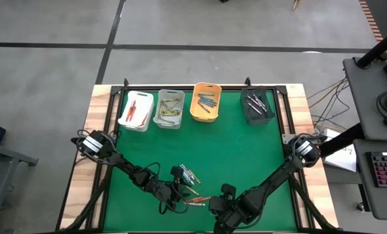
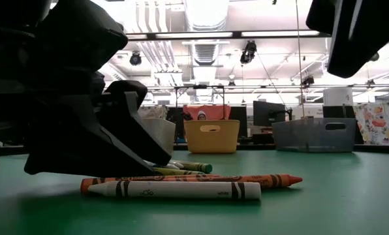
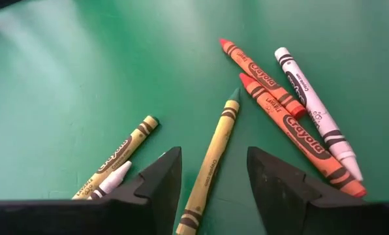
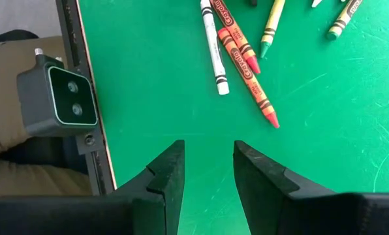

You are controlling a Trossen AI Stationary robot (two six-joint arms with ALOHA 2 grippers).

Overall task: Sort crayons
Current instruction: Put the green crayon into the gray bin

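Near the table's front edge, on green matting, a small scatter of loose crayons (image 1: 190,188) was seen; the left gripper (image 3: 214,179) was held low over them with its dark fingers (image 3: 158,179) apart, a yellow-green crayon (image 3: 211,163) lying on the mat between the two tips, not clamped; a second yellow-green crayon (image 3: 119,156) and a white-tipped one (image 3: 113,179) lay just beside the left gripper's finger; two red-orange crayons (image 3: 273,91) and a white crayon (image 3: 315,111) lay side by side a little farther off, the word "Crayola" being legible on the red-orange wrappers; the white wrapper's print could not be read. The right gripper (image 4: 209,176) was held over bare mat near the front edge, its fingers apart and nothing between them, the same red-orange and white crayons lying ahead of it; a small grey camera unit (image 4: 59,96) was seen fixed at the table's rim. Along the far edge four bins were lined up: a white bin (image 1: 136,110) with red sticks in it, a grey bin (image 1: 169,108) with yellowish ones, an orange bin (image 1: 205,102) and a black bin (image 1: 257,106), each with crayons inside.
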